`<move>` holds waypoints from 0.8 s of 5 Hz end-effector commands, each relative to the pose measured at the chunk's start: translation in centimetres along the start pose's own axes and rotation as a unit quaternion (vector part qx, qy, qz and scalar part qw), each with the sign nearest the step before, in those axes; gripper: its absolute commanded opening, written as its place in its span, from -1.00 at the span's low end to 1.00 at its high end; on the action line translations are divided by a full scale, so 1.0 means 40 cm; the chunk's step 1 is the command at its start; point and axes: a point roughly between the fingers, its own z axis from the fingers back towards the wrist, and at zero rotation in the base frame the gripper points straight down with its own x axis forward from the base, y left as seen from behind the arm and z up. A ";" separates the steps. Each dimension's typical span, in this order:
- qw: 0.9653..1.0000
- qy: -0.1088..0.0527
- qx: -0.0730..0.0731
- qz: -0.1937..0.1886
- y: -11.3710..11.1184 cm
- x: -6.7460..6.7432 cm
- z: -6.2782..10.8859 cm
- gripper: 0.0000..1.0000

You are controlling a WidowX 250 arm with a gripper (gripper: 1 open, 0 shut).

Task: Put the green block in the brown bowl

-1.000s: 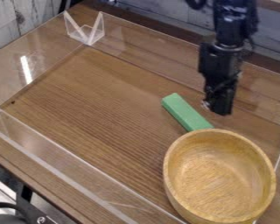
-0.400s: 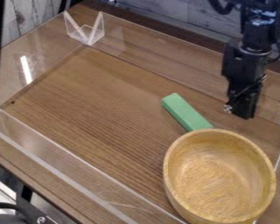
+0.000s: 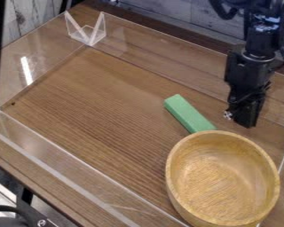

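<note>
The green block [image 3: 188,113] lies flat on the wooden table, slanted, just beyond the far-left rim of the brown bowl [image 3: 177,168]. The bowl sits at the front right and holds nothing. My gripper [image 3: 245,115] points straight down, low over the table, to the right of the block and just past the bowl's far rim. It is clear of both, with nothing between its dark fingers. The fingers blend together at this size, so I cannot make out the gap.
Clear acrylic walls [image 3: 61,151] fence the wooden tabletop on all sides. A small clear plastic stand [image 3: 85,28] is at the back left corner. The right wall is close beside the gripper.
The gripper has shifted to the right, from beside the block's bowl end to a spot a little apart from it. The block and bowl have not moved.
</note>
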 end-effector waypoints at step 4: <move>0.999 0.003 -0.050 -0.015 -0.005 -0.003 0.088 1.00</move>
